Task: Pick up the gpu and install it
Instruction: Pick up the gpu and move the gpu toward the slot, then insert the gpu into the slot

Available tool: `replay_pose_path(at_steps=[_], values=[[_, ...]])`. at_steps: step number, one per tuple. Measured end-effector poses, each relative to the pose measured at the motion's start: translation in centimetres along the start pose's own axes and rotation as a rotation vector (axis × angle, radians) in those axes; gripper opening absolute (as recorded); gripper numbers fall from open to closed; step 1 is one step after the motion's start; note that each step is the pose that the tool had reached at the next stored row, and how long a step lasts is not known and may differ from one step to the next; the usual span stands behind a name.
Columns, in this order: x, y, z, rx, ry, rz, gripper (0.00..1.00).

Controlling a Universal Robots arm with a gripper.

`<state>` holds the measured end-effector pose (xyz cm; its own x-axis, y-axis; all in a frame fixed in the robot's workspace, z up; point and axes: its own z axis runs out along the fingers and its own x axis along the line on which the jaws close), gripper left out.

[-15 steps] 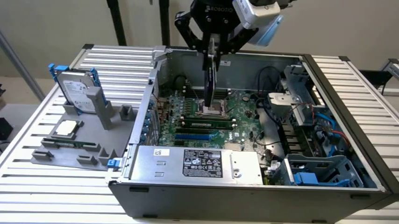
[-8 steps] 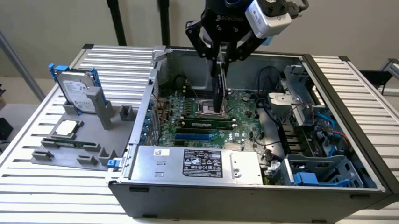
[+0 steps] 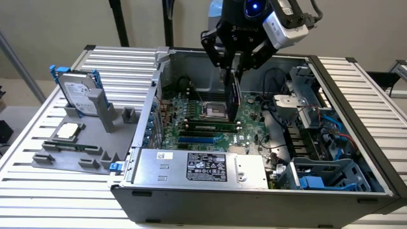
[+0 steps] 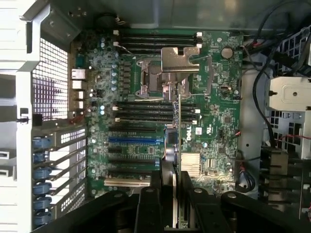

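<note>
Black fingers (image 4: 148,208) of the hand (image 4: 176,206) pinch the gpu (image 4: 171,145) edge-on at one end, jaws set narrow around it. Largest here, the open case (image 3: 356,90) lies on the surface (image 3: 38,191), and the gpu hangs upright inside it, above the motherboard (image 3: 190,109), near the CPU socket (image 3: 213,110) and apart from everything below. To my eye the card's edge runs across the slots rather than along them, so doing this well means squaring it to the blue slot (image 4: 133,140), lining its end with the rear openings (image 4: 53,145), and lowering straight and slowly, clear of the memory slots (image 4: 146,110).
</note>
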<state>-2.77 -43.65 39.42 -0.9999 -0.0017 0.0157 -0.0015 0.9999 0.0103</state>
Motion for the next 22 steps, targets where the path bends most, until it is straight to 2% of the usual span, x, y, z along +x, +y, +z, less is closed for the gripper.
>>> replay_pose_path(at_steps=[3, 19, 22], values=[[-0.57, 0.03, 0.17, 0.0014, 0.0004, -0.003, 0.27], [-0.60, 0.03, 0.17, 0.0016, 0.0014, -0.005, 0.27], [-0.60, 0.03, 0.18, 0.0024, 0.0018, -0.055, 0.27]])
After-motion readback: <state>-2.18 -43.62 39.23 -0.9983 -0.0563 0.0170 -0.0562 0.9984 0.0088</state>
